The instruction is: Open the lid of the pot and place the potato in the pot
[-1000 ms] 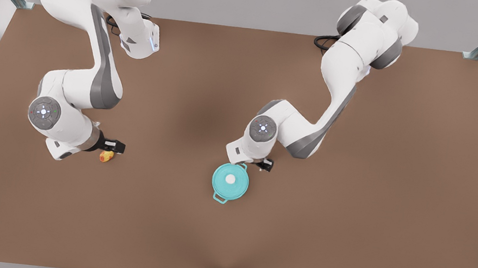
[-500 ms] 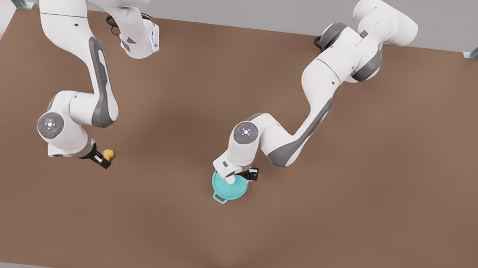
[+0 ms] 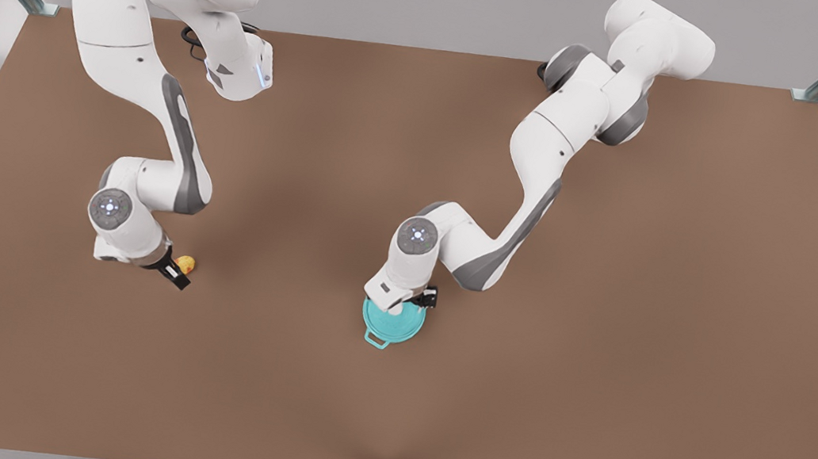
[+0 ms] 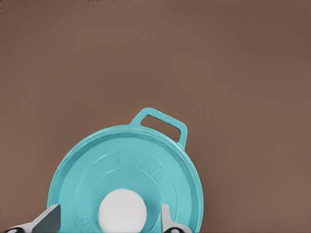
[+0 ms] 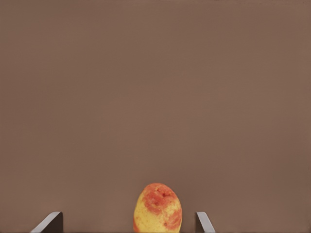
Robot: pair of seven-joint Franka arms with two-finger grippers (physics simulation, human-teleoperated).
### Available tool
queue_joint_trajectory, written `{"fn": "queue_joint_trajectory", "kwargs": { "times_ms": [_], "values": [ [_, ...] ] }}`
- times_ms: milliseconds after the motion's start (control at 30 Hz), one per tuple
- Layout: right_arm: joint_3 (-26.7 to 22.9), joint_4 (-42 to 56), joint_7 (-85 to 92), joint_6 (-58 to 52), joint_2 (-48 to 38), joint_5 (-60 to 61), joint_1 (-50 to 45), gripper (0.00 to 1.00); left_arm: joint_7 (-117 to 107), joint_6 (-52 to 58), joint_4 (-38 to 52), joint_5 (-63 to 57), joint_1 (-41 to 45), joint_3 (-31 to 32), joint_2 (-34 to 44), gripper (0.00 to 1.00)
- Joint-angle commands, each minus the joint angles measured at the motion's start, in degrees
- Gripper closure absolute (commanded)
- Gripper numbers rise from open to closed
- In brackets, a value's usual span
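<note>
My left gripper (image 4: pixel 106 221) straddles the white knob of the flat round teal pot lid (image 4: pixel 126 179), fingers spread, lid resting on the small teal pot (image 3: pixel 393 322). My right gripper (image 5: pixel 129 223) brackets the tiny yellow, red-patched potato (image 5: pixel 158 208) on the brown table (image 3: pixel 603 329), fingers apart, nothing gripped.

One pot (image 3: pixel 393 323), one pot lid (image 4: pixel 126 182), one potato (image 5: pixel 157 207), two pincers.
</note>
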State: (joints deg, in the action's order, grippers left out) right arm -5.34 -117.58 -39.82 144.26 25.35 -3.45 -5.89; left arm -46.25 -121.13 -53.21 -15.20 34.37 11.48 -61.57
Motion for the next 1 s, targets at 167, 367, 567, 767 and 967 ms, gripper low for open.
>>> {"fn": "queue_joint_trajectory", "kwargs": {
  "times_ms": [167,367,567,767,967],
  "values": [
    [0.0,-1.0,-0.1,4.7,1.9,-2.7,0.1,0.00,-4.0,-0.5,0.0,0.0,0.0,0.2,0.1,0.57],
    [0.2,-4.1,2.6,10.5,2.2,-3.4,2.3,0.00,24.2,10.3,0.2,0.2,-10.4,1.9,3.0,0.57],
    [2.1,-3.9,2.1,10.6,2.6,-0.9,1.8,0.00,51.8,-0.1,0.0,-0.4,-20.5,-1.5,-1.5,0.57],
    [2.2,-3.9,2.7,11.7,3.3,-1.0,2.1,0.00,50.9,3.6,0.1,1.8,-21.5,-1.4,-1.4,0.00],
    [2.2,-4.9,4.5,11.7,3.3,-1.5,2.9,0.00,46.2,42.1,-17.8,19.3,-43.6,-1.3,38.7,0.00]
  ]
}}
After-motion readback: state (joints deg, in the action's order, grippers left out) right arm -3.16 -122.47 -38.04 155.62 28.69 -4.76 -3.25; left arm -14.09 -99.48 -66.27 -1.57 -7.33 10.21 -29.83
